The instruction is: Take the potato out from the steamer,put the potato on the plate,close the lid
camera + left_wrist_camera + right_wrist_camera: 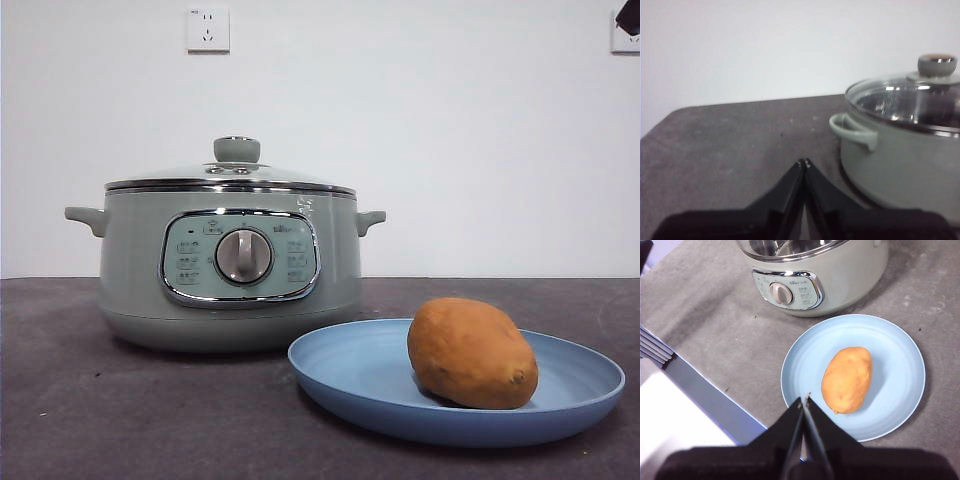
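The orange-brown potato [472, 352] lies on the light-blue plate [350, 375] at the front right; it shows too in the right wrist view [847, 379] on the plate [895, 360]. The sage-green steamer [135, 290] stands at the left with the glass lid [236, 168] sitting on it. My left gripper [803, 162] is shut and empty, beside the steamer [900, 165] and its lid [905, 97]. My right gripper [804, 401] is shut and empty, high above the plate's near rim. The steamer [850, 275] shows beyond the plate.
A wall socket [208, 29] is on the white wall behind. A black arm tip [628, 16] shows at the top right corner. The table's edge [710, 395] runs close to the plate in the right wrist view.
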You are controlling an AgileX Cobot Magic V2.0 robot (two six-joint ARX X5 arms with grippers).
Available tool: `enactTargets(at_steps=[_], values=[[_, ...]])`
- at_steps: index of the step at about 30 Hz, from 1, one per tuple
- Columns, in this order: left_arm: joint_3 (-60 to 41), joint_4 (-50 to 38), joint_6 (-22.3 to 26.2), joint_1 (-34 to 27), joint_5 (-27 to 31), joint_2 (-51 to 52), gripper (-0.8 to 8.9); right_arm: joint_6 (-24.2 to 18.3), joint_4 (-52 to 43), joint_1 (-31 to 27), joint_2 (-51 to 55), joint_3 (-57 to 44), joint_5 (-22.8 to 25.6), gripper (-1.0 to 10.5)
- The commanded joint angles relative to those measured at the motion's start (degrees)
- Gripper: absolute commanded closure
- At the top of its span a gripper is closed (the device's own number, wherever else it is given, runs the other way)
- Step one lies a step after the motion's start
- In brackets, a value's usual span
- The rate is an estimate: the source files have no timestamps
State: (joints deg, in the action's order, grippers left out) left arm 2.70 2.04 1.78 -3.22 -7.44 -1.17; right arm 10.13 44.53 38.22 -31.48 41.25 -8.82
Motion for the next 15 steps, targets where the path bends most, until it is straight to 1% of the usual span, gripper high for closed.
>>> enactTargets(at_steps=[1,2,9,15], values=[[-1.97,-0.37,-1.9,-0.17,0.17,1.09,8.18,0.5,-0.31,0.09,0.0,0.17,0.15,9.5],[-2.47,-0.26,-2.19,-0.22,0.17,1.09,8.18,0.48,-0.33,0.09,0.0,0.17,0.15,9.5],[-2.56,8.31,-2.25,-0.24,0.04,1.09,8.17,0.48,-0.28,0.09,0.0,0.17,0.15,9.5],[-2.56,8.04,-2.4,-0.22,-0.2,1.09,8.17,0.48,-0.28,0.09,0.0,0.17,0.15,9.5]])
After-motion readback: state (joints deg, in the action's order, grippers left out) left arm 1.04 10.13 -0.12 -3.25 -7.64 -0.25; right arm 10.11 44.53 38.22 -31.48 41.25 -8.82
